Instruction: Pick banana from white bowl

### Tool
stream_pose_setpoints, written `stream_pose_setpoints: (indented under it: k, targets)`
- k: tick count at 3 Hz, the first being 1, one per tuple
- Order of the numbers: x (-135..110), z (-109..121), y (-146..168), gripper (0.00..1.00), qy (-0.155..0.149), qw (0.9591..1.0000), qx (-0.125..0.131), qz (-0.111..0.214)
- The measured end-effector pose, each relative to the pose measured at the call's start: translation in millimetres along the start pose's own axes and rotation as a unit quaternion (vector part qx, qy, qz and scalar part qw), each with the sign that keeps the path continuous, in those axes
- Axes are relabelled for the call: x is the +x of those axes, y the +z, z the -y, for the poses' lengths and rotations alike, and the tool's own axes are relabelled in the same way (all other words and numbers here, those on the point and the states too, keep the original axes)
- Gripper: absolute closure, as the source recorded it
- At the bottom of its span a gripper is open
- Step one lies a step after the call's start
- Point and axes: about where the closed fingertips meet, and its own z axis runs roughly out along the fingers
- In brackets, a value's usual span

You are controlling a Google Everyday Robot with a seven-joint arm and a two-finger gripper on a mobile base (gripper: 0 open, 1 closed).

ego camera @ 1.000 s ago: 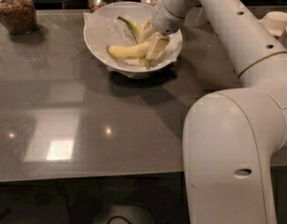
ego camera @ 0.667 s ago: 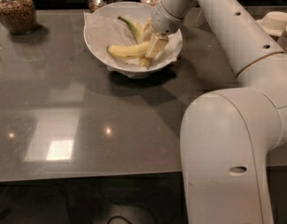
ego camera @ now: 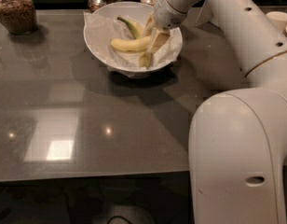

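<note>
In the single camera view, a white robot arm [ego camera: 236, 27] is reaching in from the right over a grey counter [ego camera: 87, 125] and dipping its gripper [ego camera: 151, 48] into the right half of the white bowl [ego camera: 134, 70], which is sitting toward the far side of the counter. The banana [ego camera: 127, 44], plump and evenly yellow, is lying inside the bowl on crinkled white paper [ego camera: 99, 29]. Its long axis is running left to right, and its right end is meeting the gripper, so the fruit is stretching away leftward from the tool. The gripper is gripping the fruit. A slimmer flap of the banana's peel with a greenish end is lying just beyond it, on the far side of the bowl and close alongside, so by the look of things any lift is likely depending on taking the fruit cleanly without dragging the paper. A jar [ego camera: 14, 14] of brown contents is standing at the far left, and a pale cup [ego camera: 278, 20] at the far right. No brand, label or legible writing is showing anywhere.
</note>
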Motion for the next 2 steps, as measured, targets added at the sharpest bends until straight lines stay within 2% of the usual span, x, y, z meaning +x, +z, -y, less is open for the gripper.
stream_pose_setpoints:
  k: [1,2]
  targets:
    - [-16.4,5.7,-39.4,1.0,0.016,0.9985,0.052,0.01]
    - [-34.4,-4.9,-89.6,1.0,0.032,0.9938,0.105,0.017]
